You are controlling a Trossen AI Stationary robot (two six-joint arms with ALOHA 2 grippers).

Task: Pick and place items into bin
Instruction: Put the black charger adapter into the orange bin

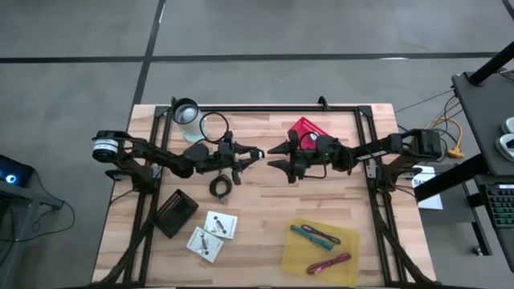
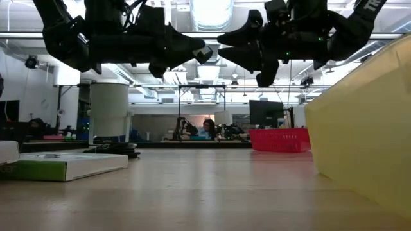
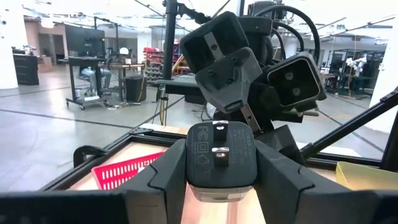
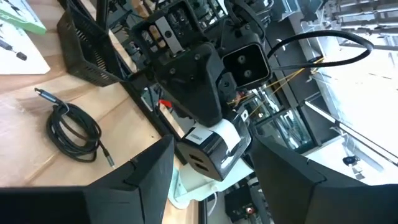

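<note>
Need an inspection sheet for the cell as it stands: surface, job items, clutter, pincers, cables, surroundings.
Surface: wooden table inside a black frame.
Job's things: cable coil loose mid-table; white cards, two, beside the black bin; bundled cords on the yellow tray; plug adapter held above the table.
Clutter: clear cup and red basket near the far edge.
Grippers: left pincer shut on the plug adapter; right pincer open, facing it, not touching.
Cables: yellow wires off the table's right side.
Surroundings: open workshop; person seated far behind.
</note>
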